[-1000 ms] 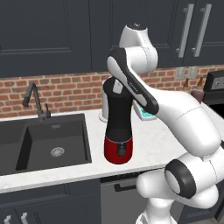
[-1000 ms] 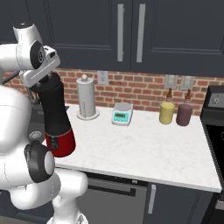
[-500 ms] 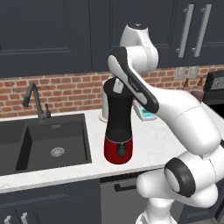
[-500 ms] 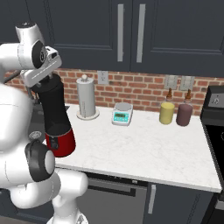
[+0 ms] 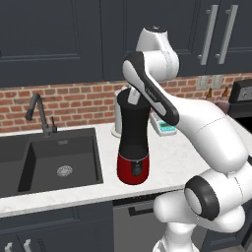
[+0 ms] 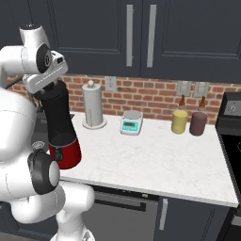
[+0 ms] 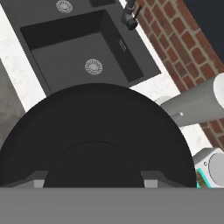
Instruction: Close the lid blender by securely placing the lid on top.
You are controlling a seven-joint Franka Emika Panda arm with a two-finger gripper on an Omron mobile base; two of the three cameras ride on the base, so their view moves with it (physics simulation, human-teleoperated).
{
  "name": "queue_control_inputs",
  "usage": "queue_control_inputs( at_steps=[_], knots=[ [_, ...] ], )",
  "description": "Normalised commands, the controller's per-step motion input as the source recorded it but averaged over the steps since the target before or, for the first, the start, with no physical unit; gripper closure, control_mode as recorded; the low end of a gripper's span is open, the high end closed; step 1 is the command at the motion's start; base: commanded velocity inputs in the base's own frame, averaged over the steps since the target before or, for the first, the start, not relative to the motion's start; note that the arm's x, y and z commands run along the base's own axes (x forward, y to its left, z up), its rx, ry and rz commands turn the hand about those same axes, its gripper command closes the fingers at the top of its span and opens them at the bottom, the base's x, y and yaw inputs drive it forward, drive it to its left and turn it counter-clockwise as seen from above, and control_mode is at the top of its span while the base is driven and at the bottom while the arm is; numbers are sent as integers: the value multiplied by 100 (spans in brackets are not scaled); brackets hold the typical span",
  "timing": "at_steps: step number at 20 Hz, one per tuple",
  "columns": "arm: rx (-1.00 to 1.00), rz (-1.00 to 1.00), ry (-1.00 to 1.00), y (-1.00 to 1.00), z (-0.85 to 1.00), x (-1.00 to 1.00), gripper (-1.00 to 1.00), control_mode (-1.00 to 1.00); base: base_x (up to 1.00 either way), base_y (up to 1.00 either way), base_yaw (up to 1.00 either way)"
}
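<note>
The blender [image 5: 133, 142] stands upright near the counter's front edge, a black jar on a rounded red base [image 6: 65, 154] with a dark button. My gripper [image 5: 133, 98] sits straight above the jar's top. In the hand view the lid [image 7: 96, 122] is a wide black disc right under the hand, its raised centre knob between my fingertips. My gripper [image 7: 94, 183] is shut on the lid. The lid lies level over the jar's mouth; I cannot tell whether it is seated on the rim.
A dark sink [image 5: 59, 157] with a faucet [image 5: 39, 113] lies left of the blender. Behind it stand a white paper-towel roll [image 6: 92, 106] and a teal-topped scale [image 6: 131, 123]. A yellow jar [image 6: 179, 121] and a dark jar [image 6: 198, 123] stand by the brick wall near the stove [image 6: 231, 122].
</note>
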Motion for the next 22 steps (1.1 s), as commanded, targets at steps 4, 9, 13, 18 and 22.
queue_control_inputs(
  at_steps=[4, 9, 13, 18, 22],
  knots=[
    [0, 0, -3, -7, -40, 2, -100, -100, 0, 0, 0],
    [0, 0, -14, -10, -21, 0, -100, -100, 0, 0, 0],
    [0, 0, -19, -10, -15, 1, -100, -100, 0, 0, 0],
    [0, 0, -19, -5, -7, 0, -100, -100, 0, 0, 0],
    [0, 0, -20, -1, 0, -4, -100, -100, 0, 0, 0]
  ],
)
